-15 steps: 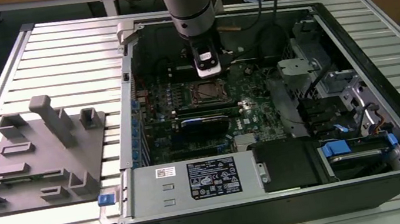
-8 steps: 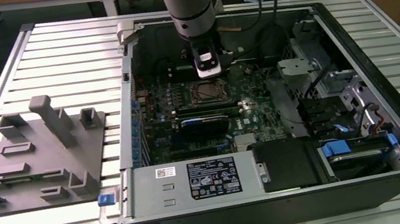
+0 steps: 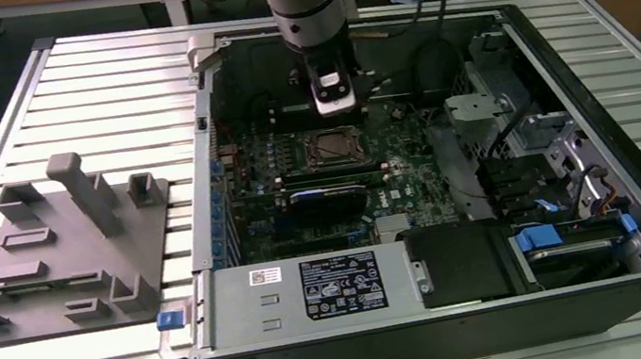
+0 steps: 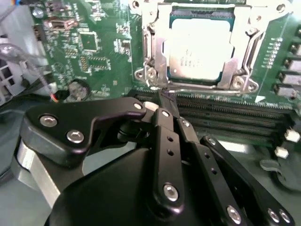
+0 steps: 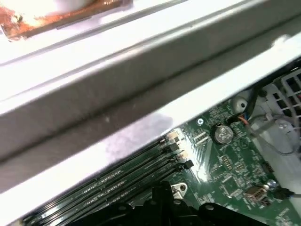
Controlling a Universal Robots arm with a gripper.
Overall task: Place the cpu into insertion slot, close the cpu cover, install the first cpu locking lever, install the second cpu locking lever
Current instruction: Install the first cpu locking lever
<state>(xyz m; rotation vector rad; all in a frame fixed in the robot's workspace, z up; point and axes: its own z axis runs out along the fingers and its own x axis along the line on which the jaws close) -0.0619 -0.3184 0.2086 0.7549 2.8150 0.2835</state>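
Note:
The cpu (image 4: 200, 47), pale silver on top, lies in the insertion slot (image 3: 333, 147) on the green board. The cpu cover (image 4: 158, 52), a silver windowed frame, lies flat around it. A thin silver locking lever (image 4: 211, 92) runs along the socket's edge beside the memory slots. In the second wrist view my gripper (image 4: 163, 100) has its black fingers drawn together to a point, with the tip at the lever's end by the socket corner. In the exterior view the gripper (image 3: 332, 106) hangs just behind the socket, inside the open computer case. The black fingertips (image 5: 162, 194) also show in the first wrist view.
Long black memory slots (image 4: 225, 113) lie between gripper and socket. A coin battery (image 4: 77, 89) sits beside them. The case's metal wall (image 5: 117, 94) is close behind the arm. A grey fixture plate (image 3: 64, 246) lies outside the case at the exterior view's left, and a power supply (image 3: 311, 290) sits at the front.

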